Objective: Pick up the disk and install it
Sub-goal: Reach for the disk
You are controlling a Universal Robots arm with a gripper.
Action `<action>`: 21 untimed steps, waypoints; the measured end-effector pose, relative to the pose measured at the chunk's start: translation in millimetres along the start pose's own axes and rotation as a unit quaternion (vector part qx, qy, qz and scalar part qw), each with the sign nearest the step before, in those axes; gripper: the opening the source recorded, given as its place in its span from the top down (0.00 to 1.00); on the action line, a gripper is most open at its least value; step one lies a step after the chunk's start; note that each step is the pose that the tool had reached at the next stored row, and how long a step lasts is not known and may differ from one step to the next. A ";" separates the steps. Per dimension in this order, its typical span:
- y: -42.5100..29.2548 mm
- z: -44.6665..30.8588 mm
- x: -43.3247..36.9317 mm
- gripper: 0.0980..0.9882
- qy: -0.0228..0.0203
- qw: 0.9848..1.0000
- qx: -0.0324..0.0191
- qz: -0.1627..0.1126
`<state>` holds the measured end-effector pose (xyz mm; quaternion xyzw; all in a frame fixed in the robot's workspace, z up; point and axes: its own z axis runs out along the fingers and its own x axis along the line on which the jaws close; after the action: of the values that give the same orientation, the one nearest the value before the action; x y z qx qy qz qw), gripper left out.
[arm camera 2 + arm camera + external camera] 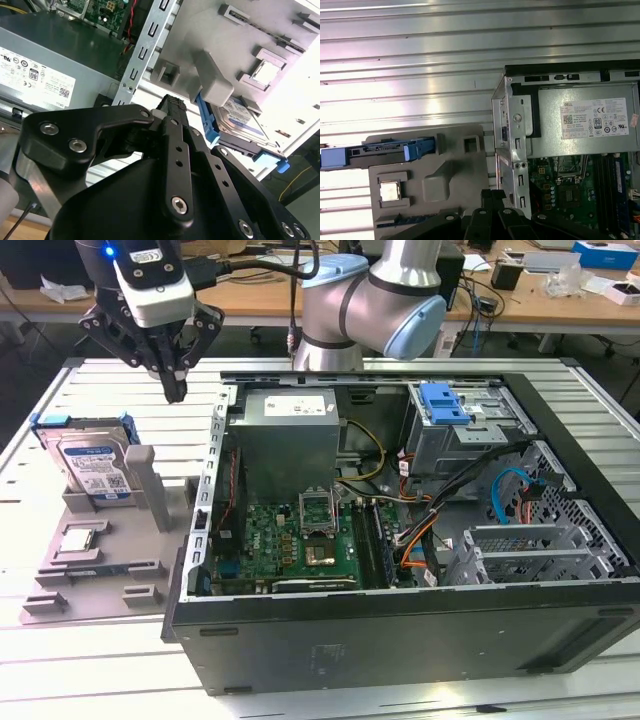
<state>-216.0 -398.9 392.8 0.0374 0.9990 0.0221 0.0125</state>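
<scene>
The disk [95, 466] is a silver drive with a white-and-blue label in a blue carrier frame. It stands on edge in a grey holder [110, 570] on the exterior view's left. Its blue edge appears in both wrist views [240, 122] [385, 149]. My gripper [175, 390] hangs in the air above the table, between the disk and the open computer case [400, 540], higher than the disk and touching nothing. Its black fingers [172, 104] are shut together with nothing between them. The fingertips [492, 196] point down near the case's side wall.
A tall grey post [140, 483] of the holder rises right beside the disk. A small square silver chip [80, 538] lies in the holder. Inside the case are a power supply [290, 430], a motherboard [300, 540], cables and a blue bracket [445, 402]. The table [60, 660] is slatted aluminium.
</scene>
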 end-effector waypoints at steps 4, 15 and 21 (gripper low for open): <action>0.0 0.1 0.8 0.99 0.000 1.000 0.000 0.000; -1.1 -0.2 15.0 0.99 0.000 1.000 0.000 0.000; -1.8 -0.3 23.7 0.99 0.000 1.000 0.000 0.000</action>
<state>-239.8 -398.8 392.4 0.0374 0.9990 0.0221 0.0125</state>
